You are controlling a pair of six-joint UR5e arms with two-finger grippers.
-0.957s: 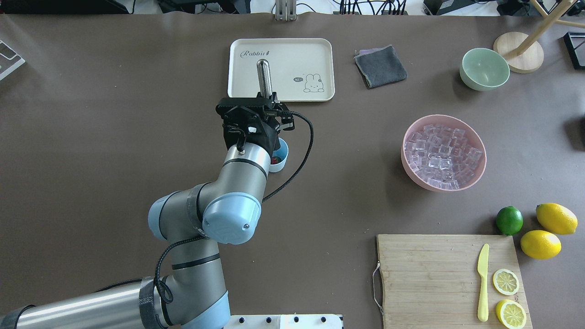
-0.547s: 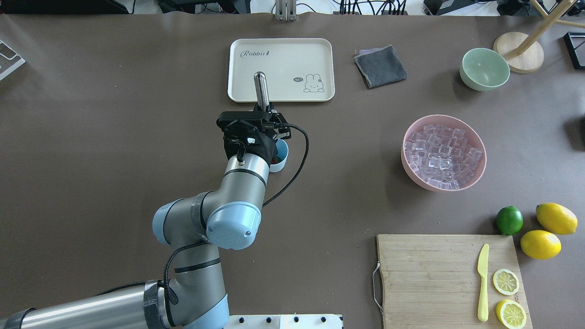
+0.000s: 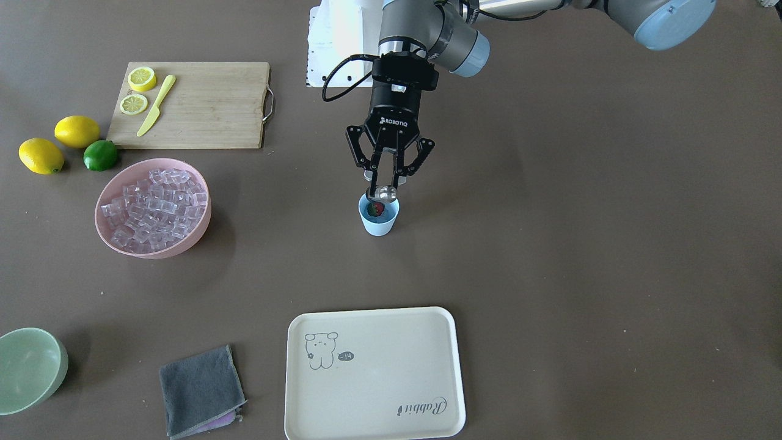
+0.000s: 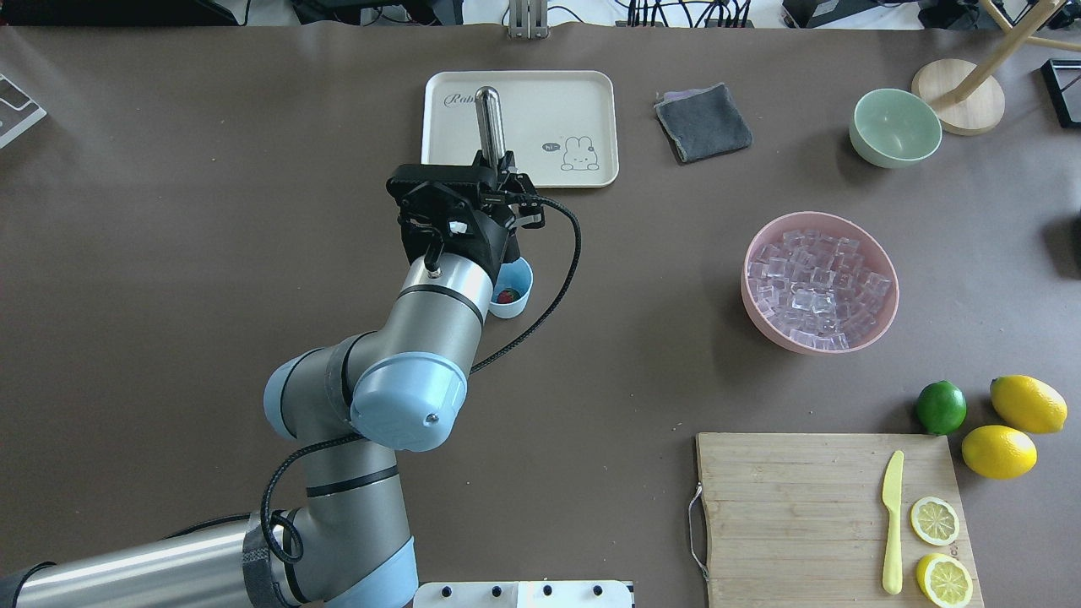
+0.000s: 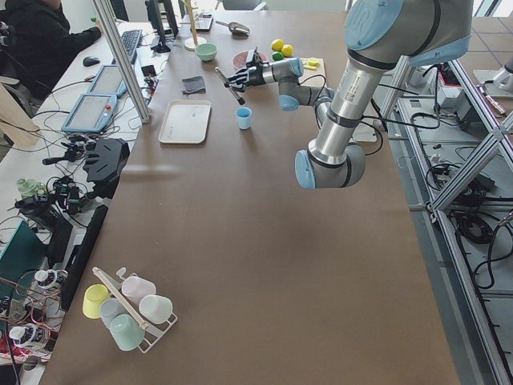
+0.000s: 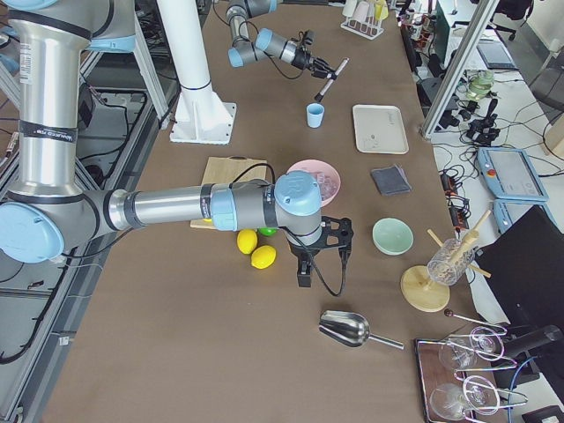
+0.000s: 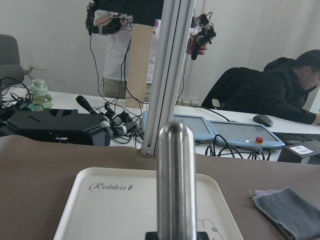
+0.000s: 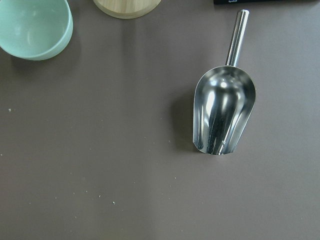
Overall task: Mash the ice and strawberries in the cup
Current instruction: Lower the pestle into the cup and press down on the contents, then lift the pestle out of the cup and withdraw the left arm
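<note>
The pale-blue cup (image 3: pixel 379 221) stands mid-table, also in the overhead view (image 4: pixel 517 289). A red strawberry (image 3: pixel 375 209) lies inside it. My left gripper (image 3: pixel 387 183) hangs just above the cup's mouth, shut on a polished metal rod (image 4: pixel 490 127) that tilts away towards the tray. The rod's rounded end (image 3: pixel 386 194) points up and away from the cup. The rod (image 7: pixel 175 175) stands in the middle of the left wrist view. The ice (image 4: pixel 817 283) lies heaped in a pink bowl (image 4: pixel 887 317) far to the right. My right gripper (image 6: pixel 304 264) shows only in the exterior right view, where it is open.
A cream tray (image 4: pixel 583 93) lies beyond the cup, with a grey cloth (image 4: pixel 703 122) and a pale-green bowl (image 4: pixel 895 127) further right. A cutting board (image 4: pixel 785 507) holds a yellow knife and lemon slices, beside a lime (image 4: pixel 941 407). A metal scoop (image 8: pixel 225 115) lies under the right wrist.
The left gripper dipped with the rod towards the cup half a second ago, then rose again. The cup has shifted only slightly.
</note>
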